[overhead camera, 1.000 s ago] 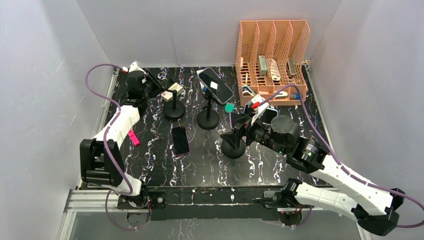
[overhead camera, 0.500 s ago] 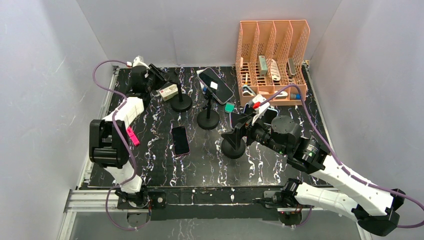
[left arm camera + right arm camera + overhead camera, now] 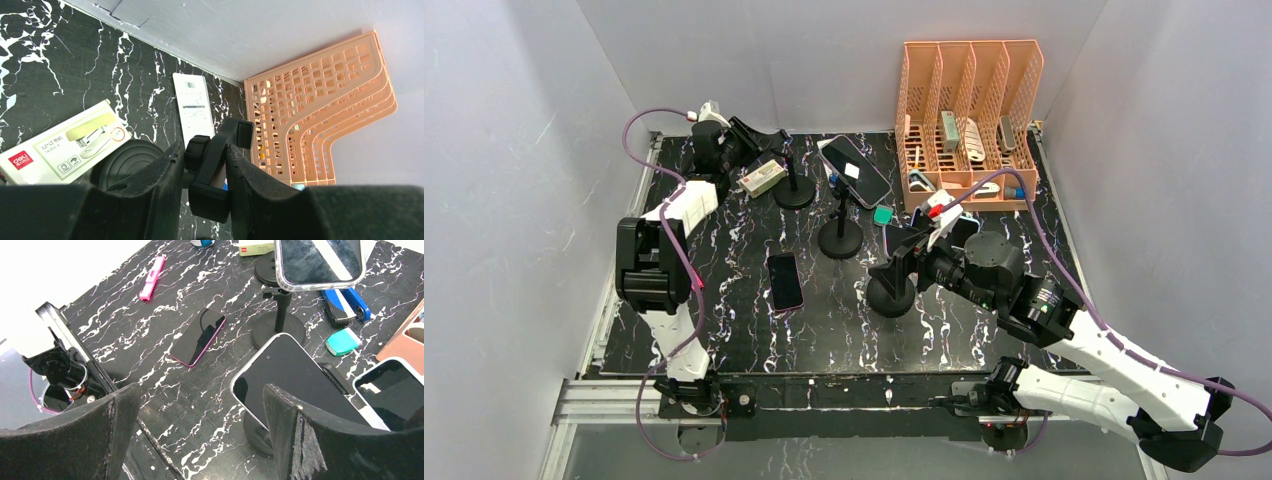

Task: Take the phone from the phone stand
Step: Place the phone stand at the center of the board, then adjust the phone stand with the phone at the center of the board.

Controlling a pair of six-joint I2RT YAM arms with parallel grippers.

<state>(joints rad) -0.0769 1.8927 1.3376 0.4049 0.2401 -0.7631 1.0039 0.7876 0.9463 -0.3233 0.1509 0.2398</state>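
My left claw (image 3: 202, 170) is clamped on the neck of an empty stand (image 3: 125, 162), way back in the far left corner, with a stapler box (image 3: 65, 145) just beside the stand's base. My right claw (image 3: 200, 390) is wide open and holds nothing. It hangs right in front of the phone (image 3: 295, 375) that leans tilted on the near stand (image 3: 891, 295), and neither finger touches it. My read on progress: 1 phone (image 3: 784, 280) lies flat on the table (image 3: 844, 330) and 1 stand is bare, so that one looks done. The near phone and the phone on the middle stand (image 3: 856, 170) are not off yet. So the grab, the lift and the put-down are all left for at least the near one. There's another phone (image 3: 395, 390) just right of it, and I can't tell what it sits on. Room-wise, the left side is tight, with walls close on 2 sides. For the right claw, up and back toward the near left looks open. Behind the phone are the middle stand, a teal bit (image 3: 343, 341) and the orange rack (image 3: 969, 110), so I'd stay out of there.
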